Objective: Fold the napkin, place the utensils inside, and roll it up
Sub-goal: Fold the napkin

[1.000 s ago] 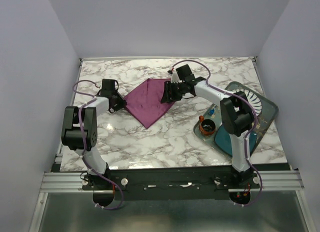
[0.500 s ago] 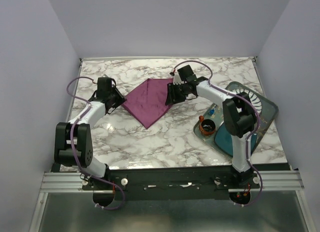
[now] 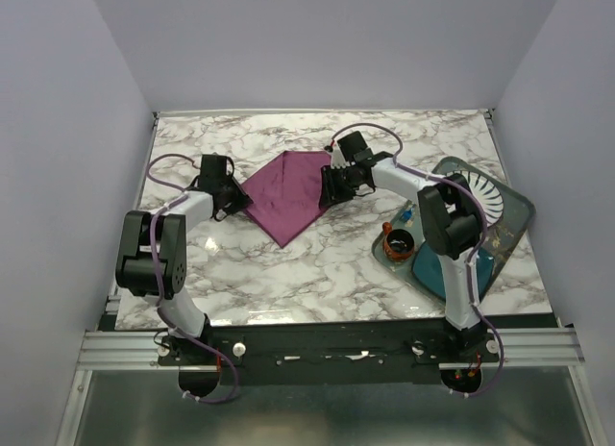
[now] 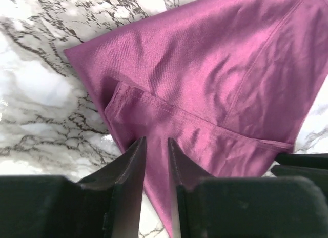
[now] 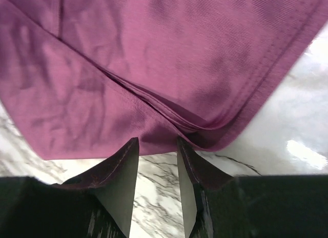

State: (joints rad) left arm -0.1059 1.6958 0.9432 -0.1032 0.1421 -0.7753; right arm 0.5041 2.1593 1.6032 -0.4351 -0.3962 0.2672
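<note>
The plum-purple napkin [image 3: 288, 191] lies folded into a five-sided shape on the marble table, its point toward the near side. My left gripper [image 3: 233, 200] is at the napkin's left corner. In the left wrist view its jaws [image 4: 156, 140] stand a narrow gap apart over the cloth [image 4: 215, 79], with a folded hem just ahead. My right gripper [image 3: 332, 185] is at the napkin's right edge. In the right wrist view it [image 5: 158, 140] is open, its tips at the layered edge [image 5: 169, 68], with bare marble between the fingers. No knife shows clearly.
A white plate [image 3: 490, 198] lies on a teal mat [image 3: 452, 268] at the right of the table. A small orange-rimmed dark cup [image 3: 397, 242] stands at the mat's left edge. Purple-grey walls close in the table on three sides.
My left gripper shifted a little left and back at the napkin's left corner. My right gripper stayed at the right edge, shifting slightly. The napkin kept its shape.
</note>
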